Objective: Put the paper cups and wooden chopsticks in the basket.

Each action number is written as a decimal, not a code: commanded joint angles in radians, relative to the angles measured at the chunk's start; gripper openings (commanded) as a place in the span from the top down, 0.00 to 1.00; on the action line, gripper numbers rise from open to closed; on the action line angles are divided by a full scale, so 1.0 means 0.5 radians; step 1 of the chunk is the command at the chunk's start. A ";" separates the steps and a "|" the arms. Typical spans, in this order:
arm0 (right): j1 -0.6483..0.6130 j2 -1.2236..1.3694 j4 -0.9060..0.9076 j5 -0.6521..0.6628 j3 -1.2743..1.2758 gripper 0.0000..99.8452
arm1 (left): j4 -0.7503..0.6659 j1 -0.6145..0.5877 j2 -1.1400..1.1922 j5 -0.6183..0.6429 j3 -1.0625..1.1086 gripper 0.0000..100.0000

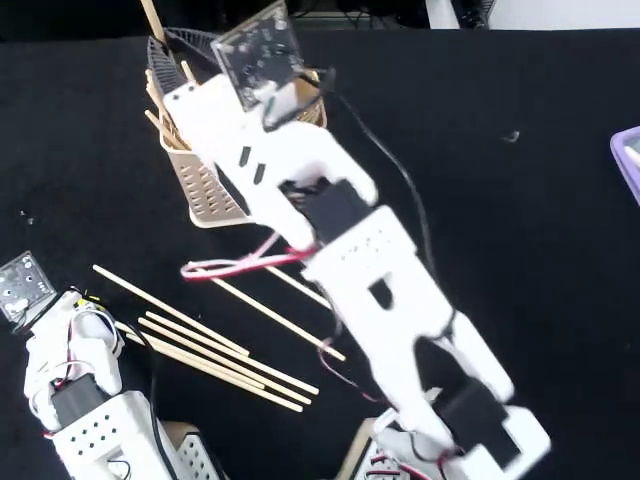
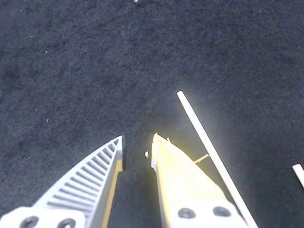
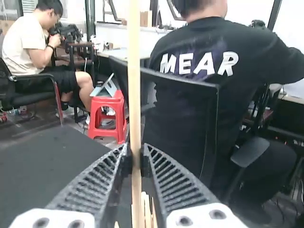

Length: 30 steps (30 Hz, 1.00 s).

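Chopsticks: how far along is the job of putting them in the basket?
Done: some chopsticks stand in the basket. In hand: the right end effector grips one chopstick upright. Remaining: several loose chopsticks lie on the table by the open left end effector.

Bright even light, glare on the white arm [image 1: 380,290]

The white right arm [image 1: 380,290] stretches forward, its right gripper [image 3: 135,159] pinching a wooden chopstick [image 3: 134,71]. The white left arm [image 1: 75,385] sits folded, its left gripper [image 2: 137,145] parted.
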 commanded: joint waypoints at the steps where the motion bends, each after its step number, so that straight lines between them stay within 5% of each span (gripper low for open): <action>1: 0.034 0.103 -0.110 0.006 -0.103 0.99 | -0.043 -0.026 -0.025 0.018 -0.075 0.89; 9: 0.068 0.235 -0.110 0.009 0.060 0.97 | -0.040 -0.026 -0.025 0.018 -0.075 0.89; 13: 0.068 0.149 -0.061 0.006 0.149 0.84 | -0.040 -0.026 -0.025 0.018 -0.075 0.89; 18: 0.064 -0.143 0.365 0.006 0.170 0.85 | -0.040 -0.026 -0.025 0.018 -0.075 0.89; 25: 0.000 -0.646 1.433 0.006 0.529 0.86 | -0.040 -0.026 -0.025 0.018 -0.075 0.89; 30: -0.147 -0.729 1.547 0.064 1.226 0.85 | -0.040 -0.026 -0.025 0.018 -0.075 0.89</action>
